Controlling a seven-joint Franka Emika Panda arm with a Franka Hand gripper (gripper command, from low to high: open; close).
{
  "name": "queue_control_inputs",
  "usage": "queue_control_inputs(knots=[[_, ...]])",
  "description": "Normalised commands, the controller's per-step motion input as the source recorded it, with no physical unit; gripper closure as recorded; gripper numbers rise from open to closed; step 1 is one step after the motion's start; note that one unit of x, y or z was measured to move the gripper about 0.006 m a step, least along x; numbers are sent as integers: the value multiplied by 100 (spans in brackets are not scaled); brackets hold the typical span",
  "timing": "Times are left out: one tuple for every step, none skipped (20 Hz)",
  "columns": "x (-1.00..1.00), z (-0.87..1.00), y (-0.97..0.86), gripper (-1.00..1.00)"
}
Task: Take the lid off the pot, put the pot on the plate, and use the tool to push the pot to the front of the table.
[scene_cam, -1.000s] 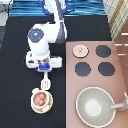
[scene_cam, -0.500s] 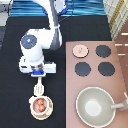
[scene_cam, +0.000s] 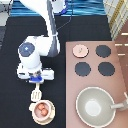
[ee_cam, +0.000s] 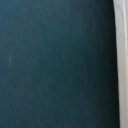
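Note:
The gripper (scene_cam: 36, 83) hangs over the black table (scene_cam: 15, 40) at the exterior view's left of the stove, shut on the handle of the cream-white tool (scene_cam: 36, 94). The tool's slotted head points toward the exterior view's bottom and reaches the rim of the cream-yellow plate (scene_cam: 33, 115). The pot (scene_cam: 43, 110) sits on that plate without a lid, its reddish-orange insides showing. The pale-pink lid (scene_cam: 79, 50) lies on the stove counter, at its top left corner in the exterior view. The wrist view shows only dark table (ee_cam: 50, 65) with a pale strip along one edge.
The pinkish-brown stove counter (scene_cam: 120, 82) fills the exterior view's right, with three black burners (scene_cam: 82, 69). A large grey-beige sink (scene_cam: 95, 106) with a faucet (scene_cam: 119, 105) sits at its bottom end. The robot's arm (scene_cam: 50, 20) comes down from the exterior view's top.
The gripper shifted to the exterior view's left and then down. The plate with the pot on it slid toward the exterior view's bottom, ahead of the tool.

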Motion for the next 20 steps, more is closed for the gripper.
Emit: queue_control_inputs(knots=[[0,28,57,100],[-38,20,50,100],[-69,22,38,100],[-78,23,35,100],[-80,23,36,100],[-82,24,37,100],[-85,24,38,100],[-87,24,41,100],[-77,13,53,100],[-53,0,63,100],[0,0,33,100],[31,0,6,100],[65,0,0,100],[83,1,3,100],[90,1,9,100],[92,2,12,100],[92,1,20,100],[94,1,20,100],[100,1,13,100],[100,0,2,100]])
